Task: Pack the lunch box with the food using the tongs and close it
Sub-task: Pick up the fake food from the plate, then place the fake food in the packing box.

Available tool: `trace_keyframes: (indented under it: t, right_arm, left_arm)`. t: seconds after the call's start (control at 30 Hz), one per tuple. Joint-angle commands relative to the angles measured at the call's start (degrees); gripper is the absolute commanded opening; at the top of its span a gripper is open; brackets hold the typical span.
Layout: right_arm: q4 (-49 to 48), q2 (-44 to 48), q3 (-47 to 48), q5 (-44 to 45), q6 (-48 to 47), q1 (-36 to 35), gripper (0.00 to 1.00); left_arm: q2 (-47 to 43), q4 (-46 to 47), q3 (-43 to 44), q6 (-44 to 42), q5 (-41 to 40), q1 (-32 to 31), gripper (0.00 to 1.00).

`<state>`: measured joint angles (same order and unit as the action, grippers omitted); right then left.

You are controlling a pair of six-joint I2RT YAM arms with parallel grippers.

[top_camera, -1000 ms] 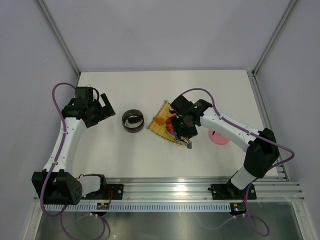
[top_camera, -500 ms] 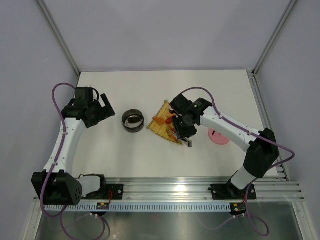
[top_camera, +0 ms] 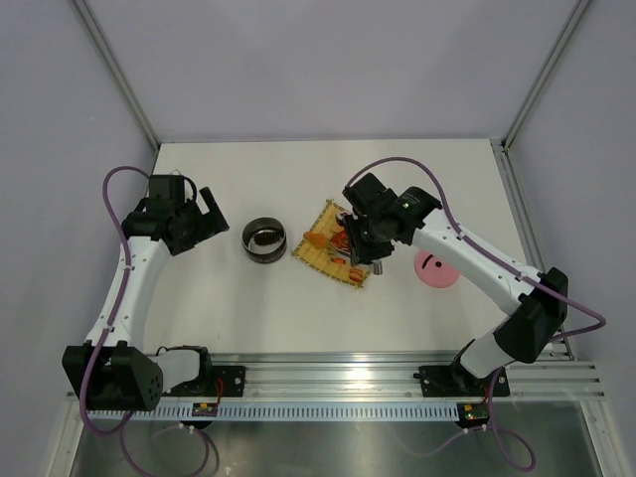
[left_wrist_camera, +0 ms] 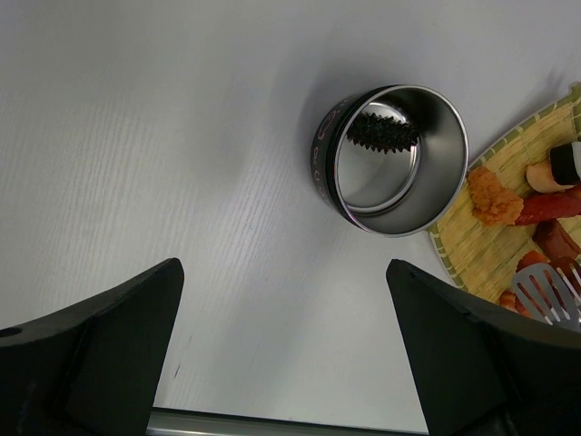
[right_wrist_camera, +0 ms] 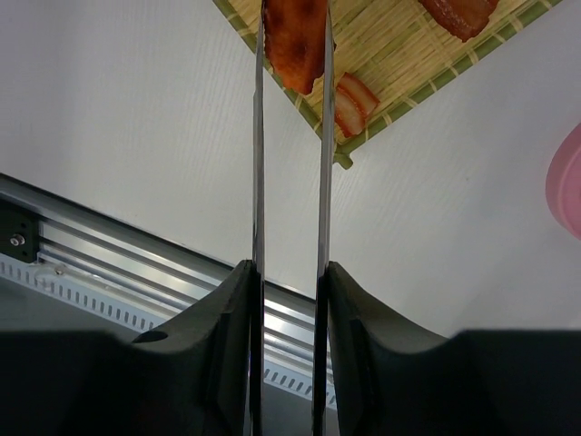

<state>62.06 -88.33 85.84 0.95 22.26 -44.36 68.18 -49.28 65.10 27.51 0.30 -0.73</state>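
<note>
Right gripper (right_wrist_camera: 290, 272) is squeezed onto the tongs (right_wrist_camera: 321, 182) in the right wrist view. Its fingers (right_wrist_camera: 222, 354) press one on each thin metal arm, so the arms run almost parallel. Up at the tips they pinch a red-orange piece of fried chicken over the corner of the bamboo mat (right_wrist_camera: 399, 54). Can't tell if it's off the mat or resting on it. A red-and-white slice (right_wrist_camera: 349, 102) lies just beside it near the mat's edge, and another red piece (right_wrist_camera: 458, 14) lies further in. The pink lid (right_wrist_camera: 567, 182) peeks in at the right, and an aluminium rail (right_wrist_camera: 91, 254) crosses the lower left.

Left wrist view: the left gripper (left_wrist_camera: 281, 272) has its fingers spread wide over the white table (left_wrist_camera: 136, 136). The lunch box (left_wrist_camera: 324, 159) sits ahead, lid off, just beside the mat. Something dark and bristly shows at its inner wall, and I can't tell if that's food or a reflection. There are tiny pinkish markings on the dark outer wall, too small to read. On the mat are an orange chunk (left_wrist_camera: 495, 195), a red sausage (left_wrist_camera: 545, 209) and a sushi roll (left_wrist_camera: 570, 163) at the frame edge, with a slotted tong tip at lower right.

Top view: the left gripper (top_camera: 204, 214) is left of the lunch box (top_camera: 264, 239) and apart from it. The right gripper (top_camera: 363, 253) is over the mat (top_camera: 323, 260). The lid (top_camera: 437, 270) lies flat to the right of the mat, with a few small dark marks on it that I can't read.
</note>
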Motion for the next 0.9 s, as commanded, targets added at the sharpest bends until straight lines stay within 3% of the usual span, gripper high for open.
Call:
trace_keyframes:
  t: [0.0, 0.27, 0.87]
  right_arm:
    - [-0.80, 1.33, 4.24, 0.98, 0.15, -0.81, 0.22]
    - [-2.65, -3.50, 14.16, 0.11, -0.11, -2.66, 0.22]
    - [-3.44, -28.99, 39.48, -6.75, -4.24, -7.58, 0.23]
  left_arm:
    - [-1.65, 1.55, 0.03, 0.27, 1.02, 0.29, 0.99]
    - [-1.91, 1.55, -0.06, 0.35, 0.94, 0.29, 0.99]
    - [-2.88, 0.41, 0.03, -0.35, -0.03, 0.29, 0.99]
